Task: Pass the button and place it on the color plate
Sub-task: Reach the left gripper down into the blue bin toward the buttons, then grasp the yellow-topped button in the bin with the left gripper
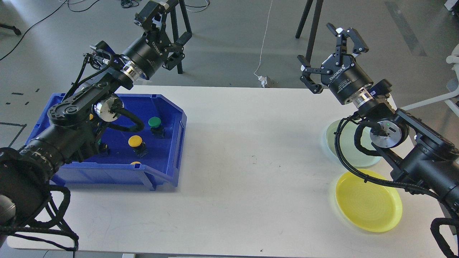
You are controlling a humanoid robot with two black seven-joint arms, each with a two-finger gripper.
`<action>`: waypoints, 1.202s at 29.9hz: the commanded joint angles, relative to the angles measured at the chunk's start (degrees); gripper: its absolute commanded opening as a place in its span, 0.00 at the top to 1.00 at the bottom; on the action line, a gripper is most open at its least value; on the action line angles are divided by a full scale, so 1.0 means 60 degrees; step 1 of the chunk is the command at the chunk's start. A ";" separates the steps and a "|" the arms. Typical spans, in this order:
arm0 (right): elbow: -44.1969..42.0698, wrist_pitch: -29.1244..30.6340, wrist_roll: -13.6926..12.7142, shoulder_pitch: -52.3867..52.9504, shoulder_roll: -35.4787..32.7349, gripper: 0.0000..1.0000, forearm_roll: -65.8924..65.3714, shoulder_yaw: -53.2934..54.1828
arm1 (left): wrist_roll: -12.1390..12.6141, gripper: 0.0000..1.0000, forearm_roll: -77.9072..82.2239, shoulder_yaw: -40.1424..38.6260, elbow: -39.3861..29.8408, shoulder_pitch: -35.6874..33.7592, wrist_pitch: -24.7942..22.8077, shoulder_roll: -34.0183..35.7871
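Observation:
Inside the blue bin (168, 143) at the table's left stand a green button (155, 123) and a yellow button (135, 141). The top of another yellow button (135, 163) peeks over the bin's front wall. My left gripper (166, 31) hangs open and empty above and behind the bin's far edge. My right gripper (328, 52) is open and empty too, raised over the table's far right edge. A yellow plate (369, 206) lies at the front right. Behind it, a pale green plate (331, 138) is partly covered by my right arm.
My left arm crosses over the bin's left half and hides part of its inside. Tripod legs (310, 21) and cables stand on the floor beyond the white table (251, 143). A small white plug box (264, 80) lies on the floor beyond the table's far edge.

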 commanded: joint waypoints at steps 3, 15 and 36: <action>-0.0285 0.0299 -0.0003 -0.0028 -0.0224 0.01 -0.0132 0.0247 | 0.0000 0.00 -0.0143 -0.0024 -0.0019 0.0001 0.0000 0.0125; -0.0299 0.0299 0.0012 -0.0087 -0.0253 0.01 0.0557 0.0834 | 0.0000 0.00 -0.2195 -0.3375 -0.4555 0.1273 0.0000 0.1063; -0.0299 0.0299 0.0041 -0.0380 -0.0224 0.01 0.0557 0.0864 | 0.0000 0.00 1.0286 0.8795 -0.5864 -0.2755 0.3890 0.6028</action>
